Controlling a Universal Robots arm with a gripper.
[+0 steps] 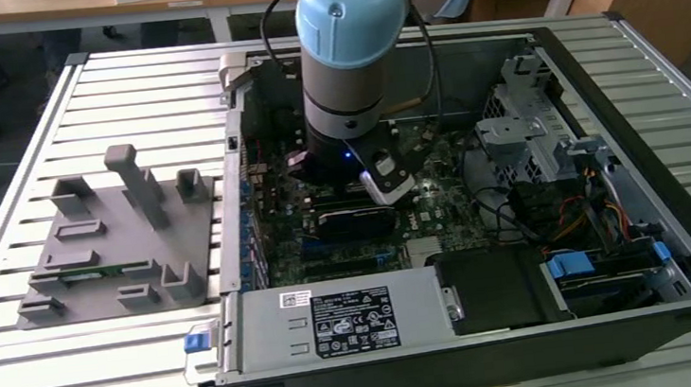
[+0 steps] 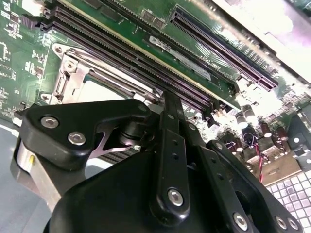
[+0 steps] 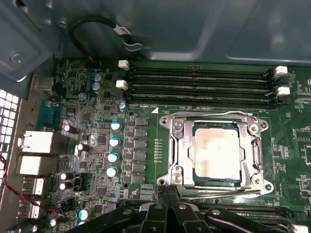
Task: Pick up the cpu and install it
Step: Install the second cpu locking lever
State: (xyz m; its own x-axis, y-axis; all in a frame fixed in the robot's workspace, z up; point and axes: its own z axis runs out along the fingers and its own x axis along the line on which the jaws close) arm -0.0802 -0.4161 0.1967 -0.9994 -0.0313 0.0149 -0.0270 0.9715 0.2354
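Pincer of the arm hangs inside the open computer case, low over the motherboard; its fingers are together, and nothing shows between them. Just ahead of the pincer's tip, in the first wrist view, one cpu lies flat and square inside the metal socket frame, its silvery top bare. By my judgement the chip is seated, so the work here calls for a level chip, no side pressure on it, and the pincer kept off the socket's edges. Beyond the socket run four memory slots, all unfilled. Well off to the pincer's side, outside the case, stands one grey fixture.
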